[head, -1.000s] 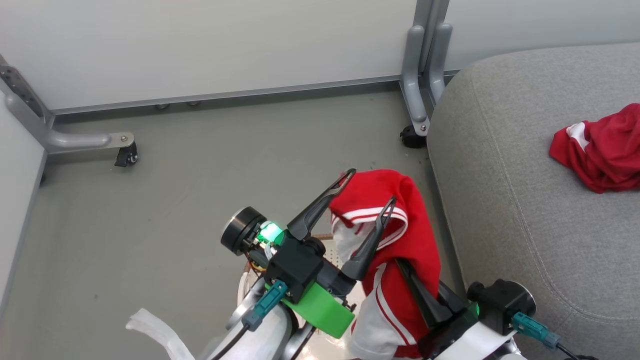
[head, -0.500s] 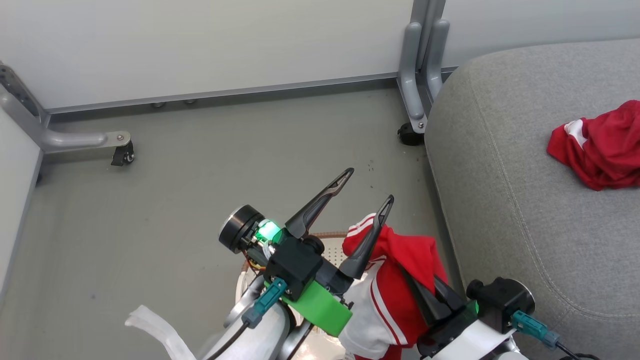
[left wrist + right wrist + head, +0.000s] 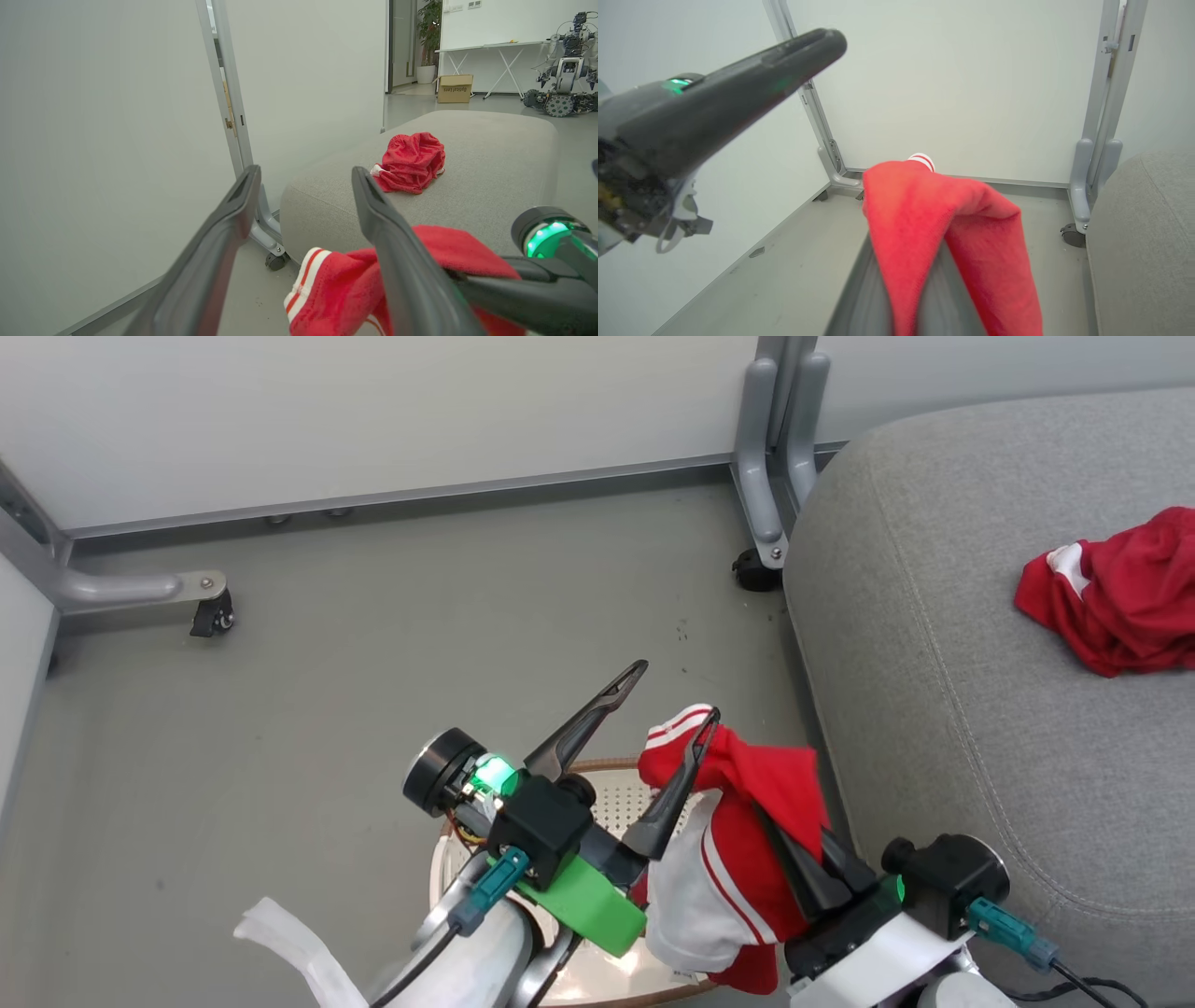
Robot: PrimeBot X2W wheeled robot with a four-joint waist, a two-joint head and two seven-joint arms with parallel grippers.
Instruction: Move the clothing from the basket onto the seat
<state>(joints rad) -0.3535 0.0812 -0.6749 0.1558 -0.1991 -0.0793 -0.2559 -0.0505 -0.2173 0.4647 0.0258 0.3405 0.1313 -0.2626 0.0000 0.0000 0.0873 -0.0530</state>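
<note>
Grey floor (image 3: 373, 644) runs up to pale wall panels (image 3: 373, 411), and the big grey seat (image 3: 980, 728) fills the right of the head view. One red garment (image 3: 1116, 597) lies crumpled on the seat's top, well in from its rounded corner, partly cut off by that view's right edge. The other garment (image 3: 738, 859) is draped over the right gripper (image 3: 794, 868), whose fingers are clenched on its cloth, above the basket's (image 3: 611, 764) right side and just beside the seat's near edge. Its long axis follows those fingers: the white-striped hem points away from the robot toward the wall, the white panel hangs back toward the wrist. Cloth buries the right fingertips, so where they pinch cannot be made out. The left gripper (image 3: 677, 689) has its fingers spread wide with nothing between them; whether one touches the hem I cannot tell. Most of the basket is hidden behind the left arm (image 3: 485, 952) and the hanging garment.
</note>
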